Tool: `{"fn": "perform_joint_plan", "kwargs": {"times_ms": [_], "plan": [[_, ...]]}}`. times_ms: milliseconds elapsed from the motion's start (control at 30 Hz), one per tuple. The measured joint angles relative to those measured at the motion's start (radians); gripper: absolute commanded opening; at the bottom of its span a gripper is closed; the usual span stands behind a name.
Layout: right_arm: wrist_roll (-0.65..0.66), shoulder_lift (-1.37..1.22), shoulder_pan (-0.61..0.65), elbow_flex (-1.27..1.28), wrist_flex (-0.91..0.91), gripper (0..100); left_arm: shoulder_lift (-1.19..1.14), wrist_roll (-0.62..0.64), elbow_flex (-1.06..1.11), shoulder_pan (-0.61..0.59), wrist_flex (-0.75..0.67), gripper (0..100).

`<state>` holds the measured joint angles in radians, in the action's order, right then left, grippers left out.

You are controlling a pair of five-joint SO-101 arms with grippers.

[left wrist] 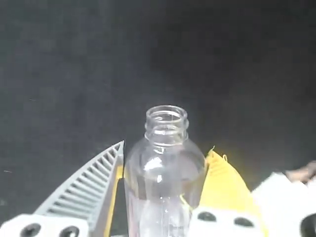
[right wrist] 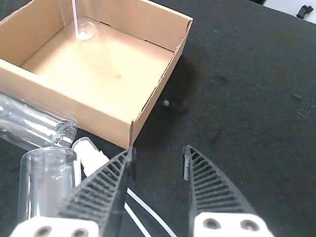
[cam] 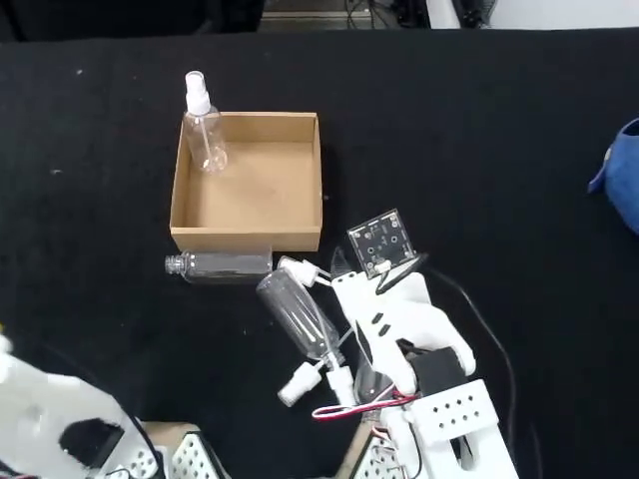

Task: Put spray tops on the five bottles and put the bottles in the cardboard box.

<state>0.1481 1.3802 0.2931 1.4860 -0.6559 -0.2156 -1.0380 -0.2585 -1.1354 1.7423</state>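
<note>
The cardboard box point(cam: 296, 238) point(right wrist: 163, 84) sits open at mid-table, with one capped spray bottle point(cam: 204, 130) upright in its far left corner. An uncapped bottle point(cam: 218, 264) point(right wrist: 29, 126) lies along the box's front wall. Another clear bottle point(cam: 300, 314) point(right wrist: 47, 182) lies diagonally beside the right arm. A loose spray top point(cam: 304, 269) point(right wrist: 91, 154) rests near the box's front right corner. My right gripper point(cam: 338, 263) point(right wrist: 157, 154) hovers open just beside that top. My left gripper point(left wrist: 165, 148) is shut on an uncapped bottle point(left wrist: 165, 163), neck pointing away.
More white spray tops point(cam: 300, 384) lie by the diagonal bottle's neck end, near the right arm's base. The left arm's white body point(cam: 50, 419) sits at the near left corner. A blue object point(cam: 621, 185) is at the right edge.
</note>
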Motion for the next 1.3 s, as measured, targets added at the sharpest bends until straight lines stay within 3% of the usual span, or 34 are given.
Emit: {"fn": "perform_joint_plan", "kwargs": {"times_ms": [200, 433, 567, 733, 1033, 1300], "plan": [[0.0, 0.0, 0.0, 0.0, -0.012, 13.4, 0.359, 0.049, 0.45, 0.124, -0.153, 3], [0.0, 0.0, 0.0, 0.0, -0.058, 13.4, 0.873, 0.367, 0.937, 0.399, -0.405, 3], [0.0, 0.0, 0.0, 0.0, -0.058, 13.4, 1.152, 0.565, 1.102, 0.555, -0.528, 3], [0.0, 0.0, 0.0, 0.0, -0.058, 13.4, 1.419, 0.778, 1.232, 0.666, -0.634, 3], [0.002, -0.006, 0.0, -0.103, -0.19, 13.4, 1.774, 1.011, 1.53, 0.769, -0.845, 3], [0.002, -0.245, 0.0, -0.241, -0.218, 13.8, 2.016, 1.039, 1.752, 0.801, -0.896, 3]]}}
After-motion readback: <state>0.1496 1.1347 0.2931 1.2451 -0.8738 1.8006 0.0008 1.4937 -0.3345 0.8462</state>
